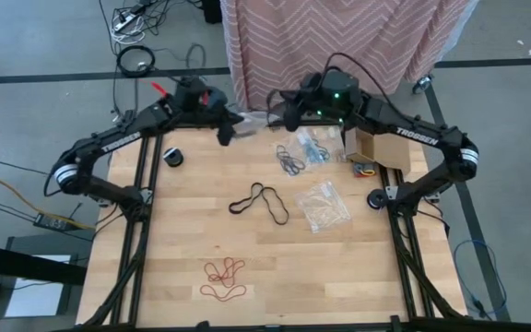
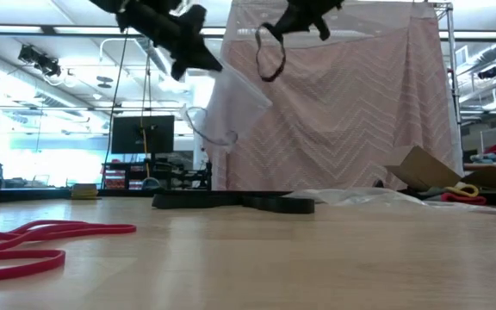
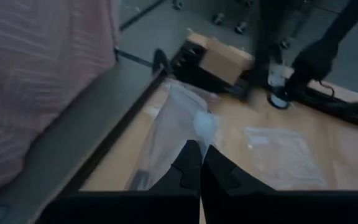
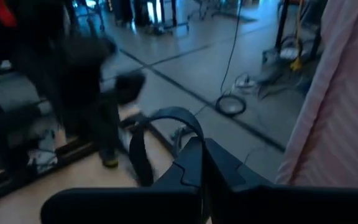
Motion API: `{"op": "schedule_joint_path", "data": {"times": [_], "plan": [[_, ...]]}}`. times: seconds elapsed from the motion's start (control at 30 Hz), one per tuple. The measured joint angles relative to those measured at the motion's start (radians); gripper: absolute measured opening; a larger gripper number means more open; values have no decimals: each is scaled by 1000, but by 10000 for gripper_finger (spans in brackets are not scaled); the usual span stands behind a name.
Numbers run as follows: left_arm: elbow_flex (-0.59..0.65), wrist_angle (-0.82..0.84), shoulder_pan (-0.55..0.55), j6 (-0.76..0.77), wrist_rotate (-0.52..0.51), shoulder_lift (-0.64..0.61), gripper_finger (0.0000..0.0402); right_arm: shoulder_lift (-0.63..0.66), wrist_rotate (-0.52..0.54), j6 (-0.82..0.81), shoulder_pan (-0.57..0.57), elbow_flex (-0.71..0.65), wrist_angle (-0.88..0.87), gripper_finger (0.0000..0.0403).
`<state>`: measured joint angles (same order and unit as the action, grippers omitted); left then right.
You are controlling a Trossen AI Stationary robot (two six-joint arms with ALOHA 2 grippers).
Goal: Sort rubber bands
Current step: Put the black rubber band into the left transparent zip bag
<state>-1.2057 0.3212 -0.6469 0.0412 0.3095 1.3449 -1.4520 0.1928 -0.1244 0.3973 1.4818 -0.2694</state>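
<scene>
The pink chevron-patterned curtain (image 1: 339,41) behind the table serves as the landmark. Just in front of it the left gripper (image 2: 198,47) hangs high, jaws shut on a clear crinkly plastic bag (image 2: 226,108) whose mouth sags open below (its far edge is hard to trace against the cloth). Beside it the right gripper (image 2: 284,19), partly cut off in the low view, is clamped on a black rubber band (image 2: 271,53), a thin dangling loop. Farther from the curtain on the pale plank table (image 1: 339,277) lie black bands (image 1: 261,201), another flat bag (image 1: 324,207) and, farthest, tangled red bands (image 1: 224,278).
</scene>
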Motion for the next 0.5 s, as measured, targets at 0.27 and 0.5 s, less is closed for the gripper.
{"op": "schedule_joint_path", "data": {"times": [0.27,0.5], "plan": [[1,-65,79,36,50,95,0,-37,13,39,9,44,9,0],[1,-124,93,69,51,103,0,-36,8,39,3,31,-1,0]]}}
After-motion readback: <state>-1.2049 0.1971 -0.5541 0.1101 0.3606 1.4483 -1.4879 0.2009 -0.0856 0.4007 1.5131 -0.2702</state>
